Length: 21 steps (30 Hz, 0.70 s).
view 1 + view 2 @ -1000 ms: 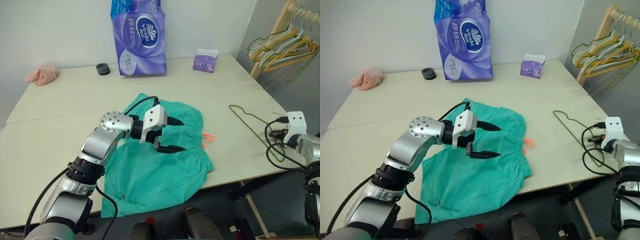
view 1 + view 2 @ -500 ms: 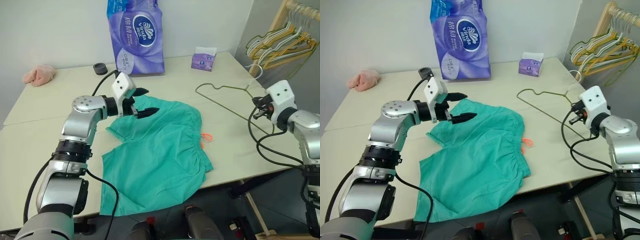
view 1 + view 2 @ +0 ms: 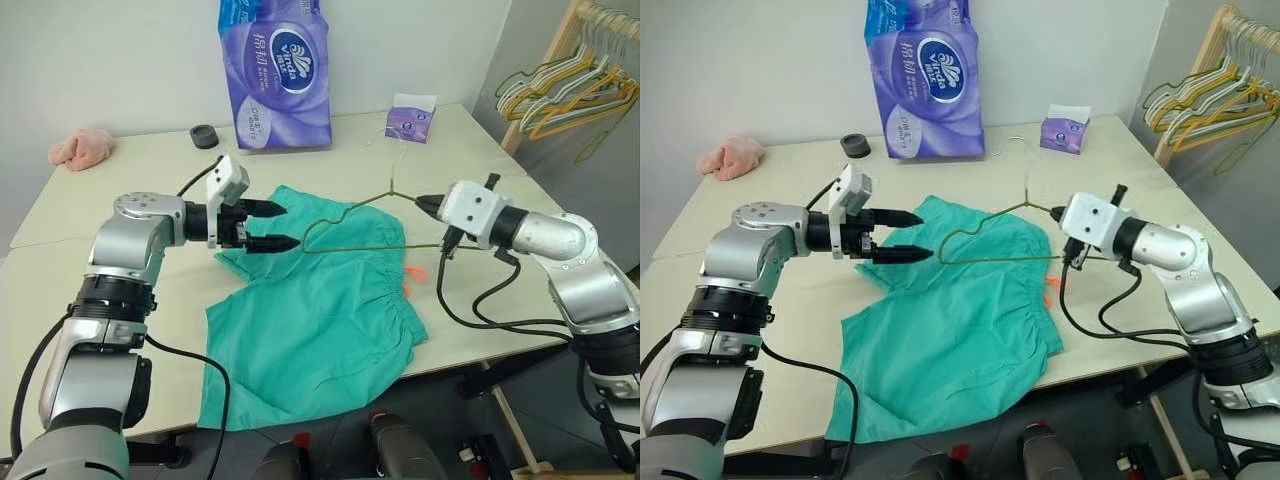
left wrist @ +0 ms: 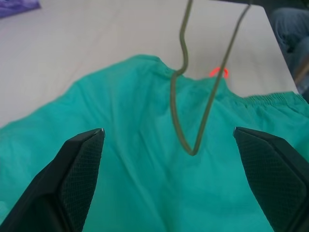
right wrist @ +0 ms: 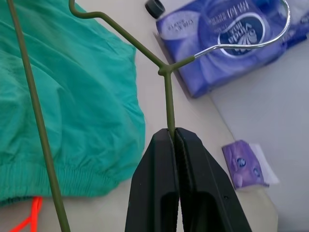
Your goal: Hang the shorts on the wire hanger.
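Note:
The teal-green shorts (image 3: 320,310) lie flat on the table, waistband to the right, with the orange drawstring (image 3: 415,272) beside it. My right gripper (image 3: 424,202) is shut on the wire hanger (image 3: 350,209) just below its hook and holds it in the air over the upper part of the shorts. The right wrist view shows the wire pinched between the fingers (image 5: 193,159). My left gripper (image 3: 290,225) is open above the shorts' left edge and points right, at the hanger's near corner (image 4: 192,151). That corner hangs just beyond the left fingertips without touching them.
A purple toilet-paper pack (image 3: 275,70), a small purple tissue box (image 3: 411,117), a black round object (image 3: 205,137) and a pink cloth (image 3: 82,147) stand along the table's back. A wooden rack with bunched hangers (image 3: 565,85) is off the table's right side.
My right gripper has carried the hanger up from the table's right edge and left over the shorts. My left gripper has drawn back from the shorts' middle to their left edge, still open.

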{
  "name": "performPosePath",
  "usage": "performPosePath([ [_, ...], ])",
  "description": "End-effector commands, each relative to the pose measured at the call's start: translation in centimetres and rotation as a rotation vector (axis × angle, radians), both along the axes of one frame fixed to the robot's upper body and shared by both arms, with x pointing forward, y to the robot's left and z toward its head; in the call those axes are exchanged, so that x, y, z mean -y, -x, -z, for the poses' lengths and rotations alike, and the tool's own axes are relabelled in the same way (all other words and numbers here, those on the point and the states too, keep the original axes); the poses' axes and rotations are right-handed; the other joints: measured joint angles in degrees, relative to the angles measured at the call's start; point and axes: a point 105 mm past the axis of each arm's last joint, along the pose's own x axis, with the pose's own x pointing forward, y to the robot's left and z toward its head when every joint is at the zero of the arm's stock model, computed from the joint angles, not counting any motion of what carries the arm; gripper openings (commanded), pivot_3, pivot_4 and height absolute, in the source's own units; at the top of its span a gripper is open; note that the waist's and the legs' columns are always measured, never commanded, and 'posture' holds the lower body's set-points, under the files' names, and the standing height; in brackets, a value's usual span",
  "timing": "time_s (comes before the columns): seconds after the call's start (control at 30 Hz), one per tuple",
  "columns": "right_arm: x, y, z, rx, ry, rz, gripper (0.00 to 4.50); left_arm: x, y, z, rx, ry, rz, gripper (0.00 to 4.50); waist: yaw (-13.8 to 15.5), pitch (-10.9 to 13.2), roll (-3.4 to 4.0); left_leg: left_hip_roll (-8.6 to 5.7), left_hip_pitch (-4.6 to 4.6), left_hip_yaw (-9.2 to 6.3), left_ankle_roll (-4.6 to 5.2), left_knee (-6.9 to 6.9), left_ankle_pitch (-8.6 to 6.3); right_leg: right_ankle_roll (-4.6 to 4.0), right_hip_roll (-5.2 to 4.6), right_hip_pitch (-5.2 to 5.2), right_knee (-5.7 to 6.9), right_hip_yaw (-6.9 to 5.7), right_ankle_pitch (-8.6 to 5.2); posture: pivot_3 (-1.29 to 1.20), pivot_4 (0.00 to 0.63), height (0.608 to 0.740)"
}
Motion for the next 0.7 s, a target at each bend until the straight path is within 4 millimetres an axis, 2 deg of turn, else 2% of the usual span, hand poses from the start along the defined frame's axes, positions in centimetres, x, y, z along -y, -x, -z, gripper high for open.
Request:
performPosePath([
  [0.03,-1.2,0.7,-2.1,0.089,0.013,-0.062,0.02,0.0,1.0,0.1,0.010,-0.049,0.054,4.50,0.00,0.00,0.00,0.00,-0.02,-0.01,0.00,0.00,0.00,0.00,0.00,-0.02,0.01,0.02,0.00,-0.24,0.110,0.740],
  [0.2,-2.0,1.0,-2.4,0.101,0.014,-0.102,0.02,0.4,2.1,1.2,-0.034,-0.074,0.111,4.50,0.00,0.00,0.00,0.01,-0.10,-0.08,0.00,0.02,0.00,-0.01,0.00,-0.10,0.05,0.06,0.01,-0.24,0.108,0.740],
  [0.4,-2.9,1.7,-2.5,0.106,0.008,-0.146,0.02,1.0,1.9,1.6,-0.032,-0.061,0.110,4.50,-0.01,0.00,0.00,0.01,-0.10,-0.09,0.00,0.02,0.00,-0.01,0.00,-0.10,0.06,0.06,0.01,-0.25,0.107,0.740],
  [0.53,-3.3,2.0,-2.5,0.104,0.000,-0.163,0.00,1.4,1.8,1.5,-0.028,-0.039,0.108,3.64,-0.01,0.00,0.00,0.01,-0.11,-0.09,0.00,0.03,0.00,-0.01,-0.01,-0.10,0.06,0.05,0.01,-0.25,0.109,0.740],
  [0.7,-3.7,2.4,-2.4,0.100,-0.007,-0.182,0.00,1.8,2.2,1.8,-0.041,-0.032,0.130,2.06,-0.03,0.00,0.00,0.01,-0.11,-0.10,0.00,0.03,0.00,-0.01,0.00,-0.10,0.06,0.04,0.01,-0.25,0.112,0.740],
])
